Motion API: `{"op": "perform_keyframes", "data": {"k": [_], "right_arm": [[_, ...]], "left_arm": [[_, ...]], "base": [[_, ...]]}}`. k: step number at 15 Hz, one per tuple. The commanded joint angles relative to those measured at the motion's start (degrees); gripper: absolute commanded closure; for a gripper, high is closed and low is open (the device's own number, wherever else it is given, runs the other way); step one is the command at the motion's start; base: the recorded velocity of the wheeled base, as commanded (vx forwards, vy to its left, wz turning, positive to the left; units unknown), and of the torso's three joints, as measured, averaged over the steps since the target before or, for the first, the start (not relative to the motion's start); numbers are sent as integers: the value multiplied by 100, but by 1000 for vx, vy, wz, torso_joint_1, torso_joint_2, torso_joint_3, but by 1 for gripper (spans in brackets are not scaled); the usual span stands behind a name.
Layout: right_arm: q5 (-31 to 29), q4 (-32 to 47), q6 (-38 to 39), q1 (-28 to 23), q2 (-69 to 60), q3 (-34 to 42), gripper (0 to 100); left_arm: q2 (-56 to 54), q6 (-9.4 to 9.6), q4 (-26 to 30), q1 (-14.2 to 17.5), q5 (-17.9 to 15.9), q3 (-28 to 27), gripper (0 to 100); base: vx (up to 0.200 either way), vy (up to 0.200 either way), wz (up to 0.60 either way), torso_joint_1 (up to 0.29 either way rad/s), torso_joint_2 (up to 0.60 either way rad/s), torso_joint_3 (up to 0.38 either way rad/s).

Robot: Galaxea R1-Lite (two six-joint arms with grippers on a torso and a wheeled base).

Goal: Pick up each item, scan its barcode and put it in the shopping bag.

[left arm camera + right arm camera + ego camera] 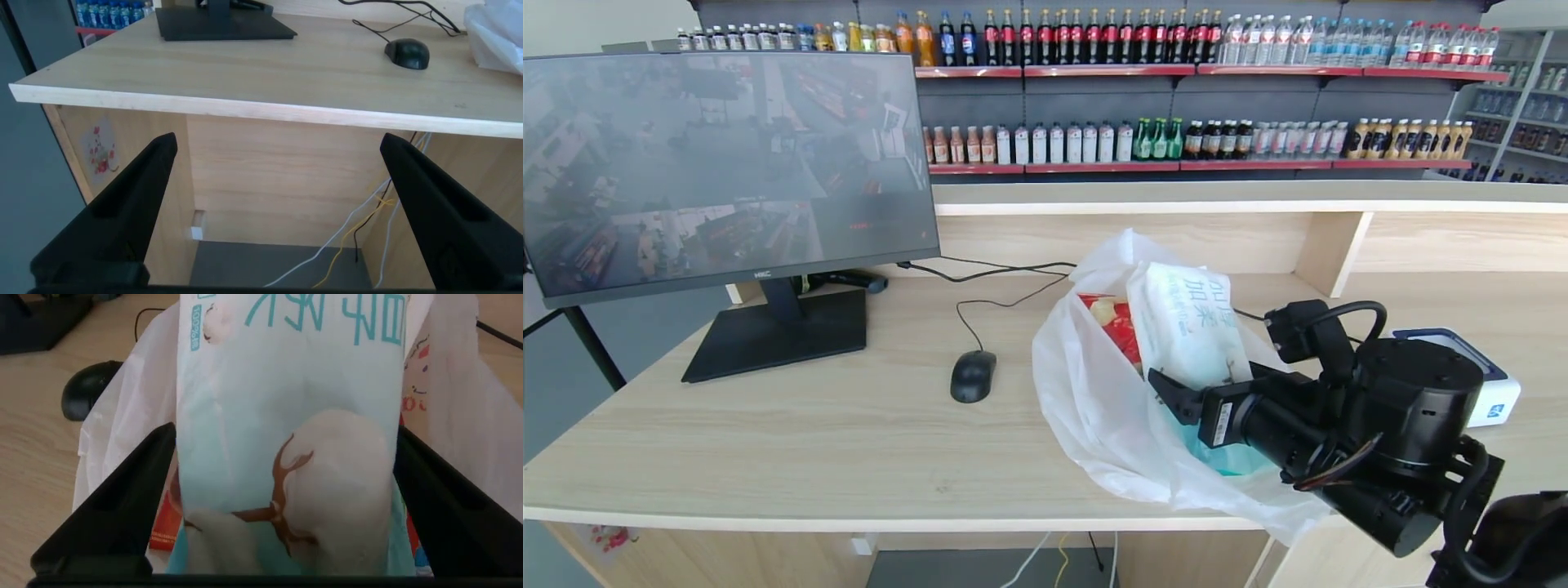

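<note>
A translucent white shopping bag (1086, 408) is lying open on the counter (849, 441), its mouth gaping upward and its lower folds spilling over the near edge. A soft pack (1188, 327), white and pale blue with a brown branching drawing, is standing upright in the bag's mouth, its sides sitting between the fingers of the right gripper (286, 437). A red packet (1115, 322) is resting inside the bag, just beside the pack on its left.

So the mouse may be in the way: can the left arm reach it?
Probably: the left gripper hangs open in front of the counter edge, and the mouse sits on bare wood, clear of the shopping bag.
</note>
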Motion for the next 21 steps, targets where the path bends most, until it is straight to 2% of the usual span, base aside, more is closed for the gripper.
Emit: {"op": "perform_keyframes", "data": {"k": [1,7,13,15,18,20,21], "right_arm": [[-3,-26,-18,4,-222,29,0],[-3,-26,-168,31,-995,371,0],[-12,-26,-581,31,-2551,916,0],[23,-26,-853,39,-3325,1452,0],[23,9,-994,31,-4660,2639,0],[-12,958,-959,22,-5575,2692,0],[-3,2259,-1003,31,-6471,2692,0]], "left_arm": [[-2,-1,0,0,0,0,0],[-2,-1,0,0,0,0,0],[-2,8,0,0,0,0,0],[-2,17,0,0,0,0,0],[-2,17,0,0,0,0,0],[-2,17,0,0,0,0,0],[-2,17,0,9,0,0,0]], "base": [[0,0,0,0,0,0],[0,0,0,0,0,0],[0,0,0,0,0,0],[0,0,0,0,0,0],[0,0,0,0,0,0],[0,0,0,0,0,0],[0,0,0,0,0,0]]}}
